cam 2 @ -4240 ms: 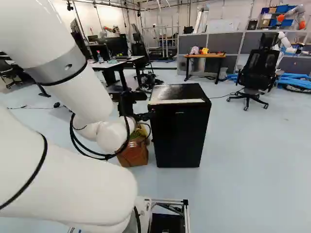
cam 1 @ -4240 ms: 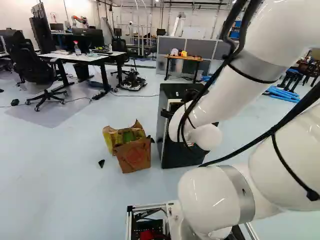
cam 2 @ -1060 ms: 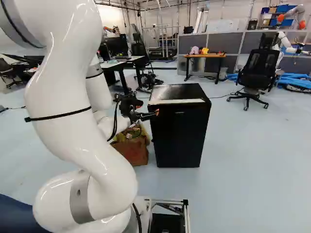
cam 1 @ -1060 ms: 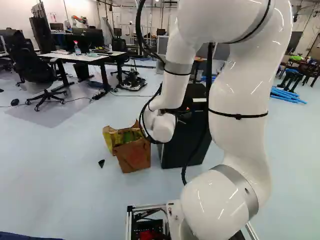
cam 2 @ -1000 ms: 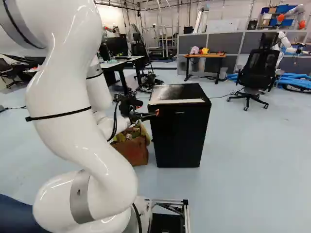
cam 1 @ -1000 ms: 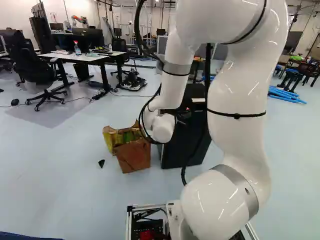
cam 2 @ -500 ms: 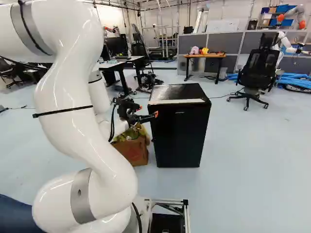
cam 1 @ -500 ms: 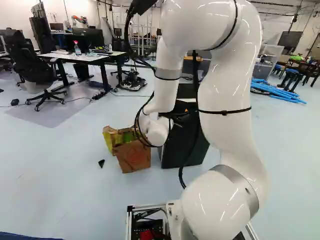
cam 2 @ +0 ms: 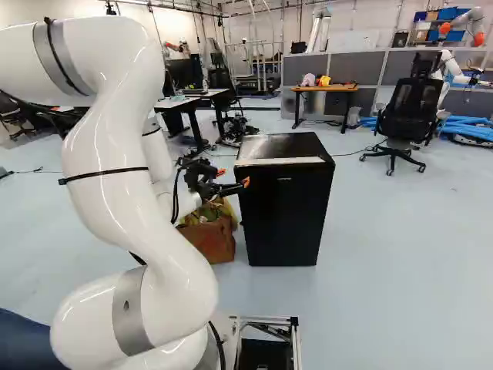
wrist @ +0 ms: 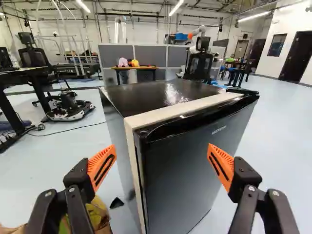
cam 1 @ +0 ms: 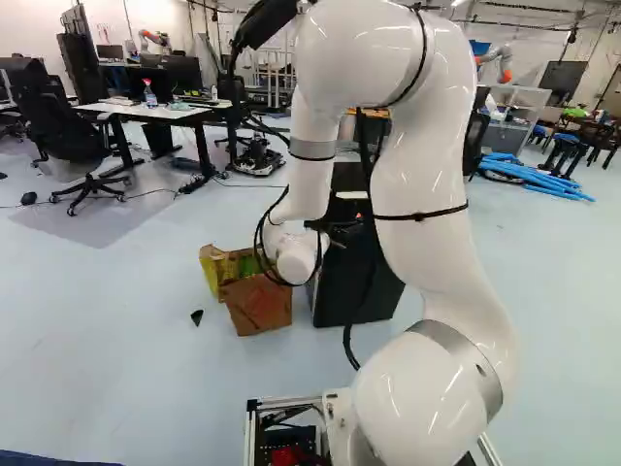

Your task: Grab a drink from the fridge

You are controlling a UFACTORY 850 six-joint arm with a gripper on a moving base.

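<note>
fridge (cam 2: 283, 220) on pale floor (cam 2: 408, 247) | chair (cam 2: 408, 112), table (cam 2: 327, 89), grey partitions (cam 2: 360, 65) beyond

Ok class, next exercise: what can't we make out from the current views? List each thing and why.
- Any drink inside the fridge: its door hides the inside in the right base and wrist views.
- The fridge's back: faces away in every view.
- The cardboard box's bottom inside: its front wall hides it in the left base view.
- The dark blue shape: cut off by the right base view's edge.
</note>
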